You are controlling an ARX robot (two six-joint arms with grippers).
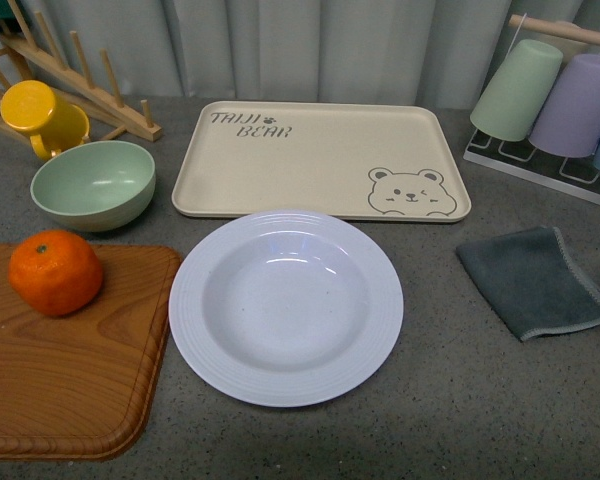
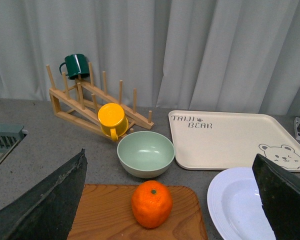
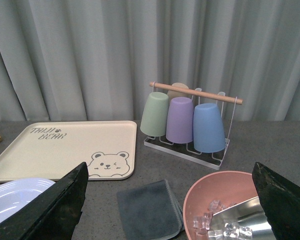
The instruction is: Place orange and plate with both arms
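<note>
Nothing grabbed yet as far as I can see. The front view shows neither arm. In the wrist views, the left gripper (image 2: 169,156) has its dark fingers (image 2: 45,200) spread wide with nothing between them, and the right gripper (image 3: 169,165) is the same. The orange (image 1: 55,272) sits on the wooden cutting board (image 1: 70,390) at the near left. The white plate (image 1: 192,300) lies flat and empty in the middle, just beside the board's right edge and just in front of the bear tray (image 1: 310,160). My read is left arm for the orange and right arm for the plate, with the tray as the likely drop spot, though that's a guess. For the orange I'd come down centred over it and close gently, since it'll roll if one finger touches first. The pale green bowl (image 1: 93,185) is close behind it, so I'd keep the approach clear of that. The plate looks glossy and lies flat, so pinching the ribbed rim on its right side seems the only real hold, and the grey cloth (image 1: 533,282) is near there. The surface is a speckled grey countertop (image 1: 460,410) and grey curtains (image 1: 330,45) close off the back.
</note>
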